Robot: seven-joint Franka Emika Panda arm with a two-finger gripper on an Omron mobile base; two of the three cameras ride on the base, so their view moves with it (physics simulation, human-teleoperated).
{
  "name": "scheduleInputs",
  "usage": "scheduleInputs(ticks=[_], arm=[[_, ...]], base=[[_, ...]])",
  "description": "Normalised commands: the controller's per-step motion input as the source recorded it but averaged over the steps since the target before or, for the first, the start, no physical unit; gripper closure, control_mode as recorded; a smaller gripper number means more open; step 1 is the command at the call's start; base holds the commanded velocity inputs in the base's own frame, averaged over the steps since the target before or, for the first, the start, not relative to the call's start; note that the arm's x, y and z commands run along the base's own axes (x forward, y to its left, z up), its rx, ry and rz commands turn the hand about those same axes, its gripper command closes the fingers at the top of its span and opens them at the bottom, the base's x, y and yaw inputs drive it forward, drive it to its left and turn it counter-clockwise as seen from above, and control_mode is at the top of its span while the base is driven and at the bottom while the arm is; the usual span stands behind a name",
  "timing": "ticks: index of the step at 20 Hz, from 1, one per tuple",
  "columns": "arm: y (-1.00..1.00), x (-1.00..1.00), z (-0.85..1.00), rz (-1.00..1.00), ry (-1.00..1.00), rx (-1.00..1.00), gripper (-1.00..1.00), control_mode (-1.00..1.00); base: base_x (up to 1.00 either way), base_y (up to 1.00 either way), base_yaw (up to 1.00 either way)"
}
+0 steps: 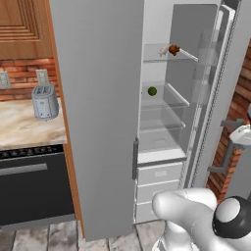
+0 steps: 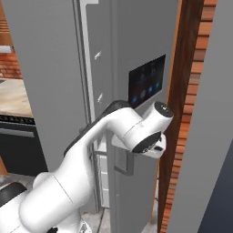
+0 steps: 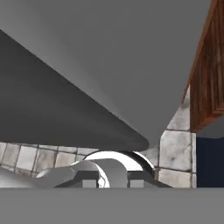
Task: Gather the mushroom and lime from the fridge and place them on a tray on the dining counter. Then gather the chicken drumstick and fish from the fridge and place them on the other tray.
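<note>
The fridge [image 1: 98,98] stands with its right door [image 1: 196,73] swung open onto white glass shelves. A reddish-brown chicken drumstick [image 1: 173,49] lies on the upper shelf. The small green lime [image 1: 152,91] rests one shelf lower. My hand [image 2: 146,139] presses against the outside of the open door, below its black panel [image 2: 146,81] and just above the grey bar handle [image 2: 123,167]. My gripper [image 3: 113,183] is open and points down along the door; whether it clasps the handle I cannot tell. The small whitish thing beside the drumstick is likely the mushroom; the fish, trays and dining counter are out of view.
A grey toaster [image 1: 45,101] sits on the marbled kitchen counter [image 1: 24,130] left of the fridge, above a black oven front [image 1: 34,186]. A wooden panel and a brick wall [image 2: 191,91] stand close to the right of the open door. The floor [image 3: 175,148] is tiled.
</note>
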Motion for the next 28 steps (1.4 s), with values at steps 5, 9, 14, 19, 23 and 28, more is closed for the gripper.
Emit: scheduleInputs(ticks=[5,9,14,19,23,28], arm=[[-0.46,-0.70,0.05,-0.08,0.00,0.00,-1.00,-1.00],[-0.27,-0.70,0.08,-0.13,0.00,0.00,-1.00,-1.00],[0.97,-0.38,0.05,-0.29,-0.01,0.00,-1.00,-1.00],[1.00,-0.05,0.04,-0.38,0.00,0.00,-1.00,-1.00],[1.00,0.18,0.05,-0.29,0.00,0.00,-1.00,-1.00],[0.95,0.64,0.05,-0.13,-0.02,0.00,-1.00,-1.00]], base=[[0.00,0.00,0.00],[0.00,0.00,0.00],[0.00,0.00,0.00],[0.00,0.00,0.00],[0.00,0.00,0.00],[0.00,0.00,0.00]])
